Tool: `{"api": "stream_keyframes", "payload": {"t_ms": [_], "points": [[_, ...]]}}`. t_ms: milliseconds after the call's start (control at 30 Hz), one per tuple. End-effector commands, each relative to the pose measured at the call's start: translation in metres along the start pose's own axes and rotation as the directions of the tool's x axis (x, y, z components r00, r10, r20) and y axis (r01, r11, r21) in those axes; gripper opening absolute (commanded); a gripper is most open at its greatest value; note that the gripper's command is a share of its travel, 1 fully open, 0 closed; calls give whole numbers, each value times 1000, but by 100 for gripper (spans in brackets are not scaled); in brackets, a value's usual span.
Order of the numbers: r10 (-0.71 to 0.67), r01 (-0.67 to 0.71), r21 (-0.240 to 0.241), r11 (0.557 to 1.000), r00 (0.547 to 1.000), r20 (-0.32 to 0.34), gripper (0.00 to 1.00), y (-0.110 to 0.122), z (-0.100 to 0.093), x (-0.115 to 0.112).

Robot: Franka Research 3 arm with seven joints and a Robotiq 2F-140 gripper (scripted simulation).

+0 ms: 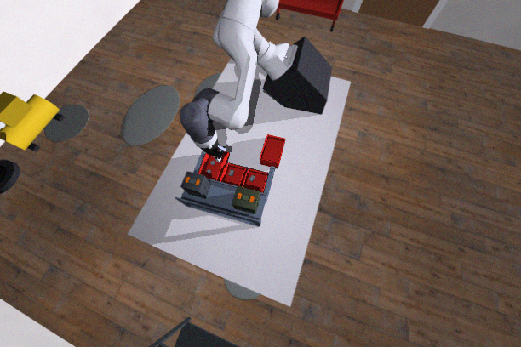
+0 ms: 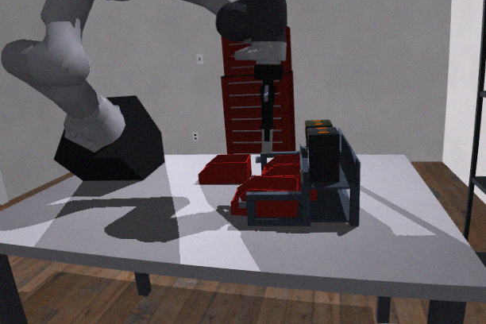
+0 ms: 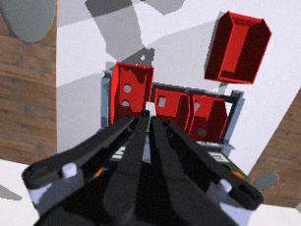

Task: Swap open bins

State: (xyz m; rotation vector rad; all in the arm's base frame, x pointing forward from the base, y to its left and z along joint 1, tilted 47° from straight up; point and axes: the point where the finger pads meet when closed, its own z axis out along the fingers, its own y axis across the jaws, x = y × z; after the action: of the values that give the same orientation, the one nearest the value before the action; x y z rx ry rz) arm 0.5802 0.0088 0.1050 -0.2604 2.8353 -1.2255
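The jaws of the gripper are fully shut with nothing between them, pointing down above the shelf's red bins. Beneath, near the tips, the end bin with round grey parts sits in the blue-grey shelf, its open front reaching out past the front lip; whether its base lies fully level I cannot tell. Just beside it stand the middle bin and the far-end bin, each with grey parts inside, open fronts toward the lip.

The empty open bin stands on its base on the bench, in front of the shelf's far end and apart from it. On the shelf's upper board are a dark grey case and an olive-green case, both with orange latches. Farther out, the arm rises from a black pedestal; a red tool chest stands behind the bench in the exterior view.
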Motion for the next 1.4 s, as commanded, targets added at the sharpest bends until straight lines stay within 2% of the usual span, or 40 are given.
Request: {"api": "stream_keyframes", "payload": {"t_ms": [0, 33, 67, 133, 300, 400, 533, 600, 633, 1100, 1167, 1200, 1367], "points": [[64, -64, 1, 998, 998, -2, 0, 0, 2, 5], [64, -64, 1, 998, 998, -2, 0, 0, 2, 5], [146, -146, 0, 989, 989, -4, 0, 0, 6, 13], [328, -328, -1, 945, 945, -6, 0, -4, 16, 36], [495, -495, 1, 869, 869, -21, 0, -37, 34, 100], [600, -601, 0, 800, 799, -33, 0, -52, 35, 117], [722, -722, -12, 691, 691, -28, 0, -53, 35, 118], [722, -722, -12, 691, 691, -28, 0, -53, 35, 118], [781, -781, -23, 624, 624, -20, 0, -53, 35, 118], [971, -968, -74, 240, 240, 8, 0, -53, 35, 118], [971, -968, -74, 240, 240, 8, 0, -53, 35, 118], [986, -983, -77, 167, 167, 7, 0, -53, 35, 118], [999, -997, -76, 32, 32, 2, 0, -53, 35, 118]]}}
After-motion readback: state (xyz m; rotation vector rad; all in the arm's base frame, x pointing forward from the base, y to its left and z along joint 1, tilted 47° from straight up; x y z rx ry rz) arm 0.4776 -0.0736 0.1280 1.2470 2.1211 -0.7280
